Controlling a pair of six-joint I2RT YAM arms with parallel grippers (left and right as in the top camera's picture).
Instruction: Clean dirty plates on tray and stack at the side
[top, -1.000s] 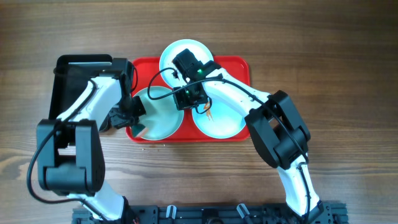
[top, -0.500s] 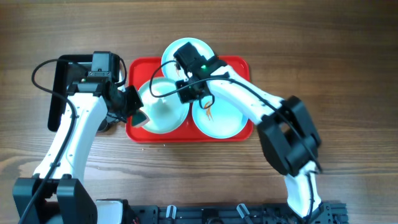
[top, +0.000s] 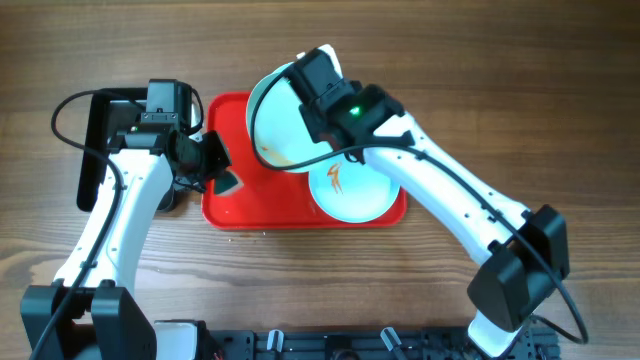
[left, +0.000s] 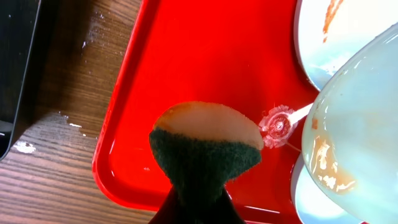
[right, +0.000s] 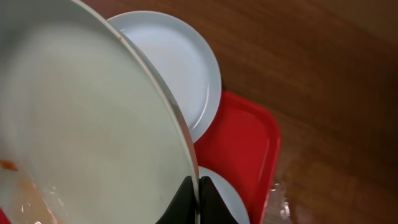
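Three plates show between the views. My right claw (top: 318, 130) is clamped on the rim of the lifted plate (top: 275, 125). It holds that plate tilted steeply above the tray (top: 230, 205), hollow side toward the left arm. In the right wrist view the two fingers (right: 193, 202) pinch the thin edge of the lifted plate (right: 81, 124), which fills most of the picture. Orange-brown smears sit low in its hollow, near the rim, and the left wrist view of the lifted plate (left: 367, 124) shows them clearly.

The second plate (top: 350, 195) lies flat on the right part of the tray, an orange streak at its middle. The third plate (right: 180, 68) has an orange smear and lies flat at the tray's far edge, seemingly overlapping the rim of the tray (right: 242, 137), with wood around most of it. From overhead it is almost wholly hidden behind the lifted plate and the arm.

My left claw (top: 215, 165) is closed on a sponge (top: 224, 182), green scouring side below and yellow side beyond. From the left wrist the sponge (left: 205, 149) hangs over the left part of the tray (left: 186, 56), close to the lifted plate but apart from it. A small clear round piece (left: 277, 124) lies on the red surface between them; I cannot tell what it is.

A black tray (top: 100, 150) sits on the counter (top: 560, 80) just left of the red one.
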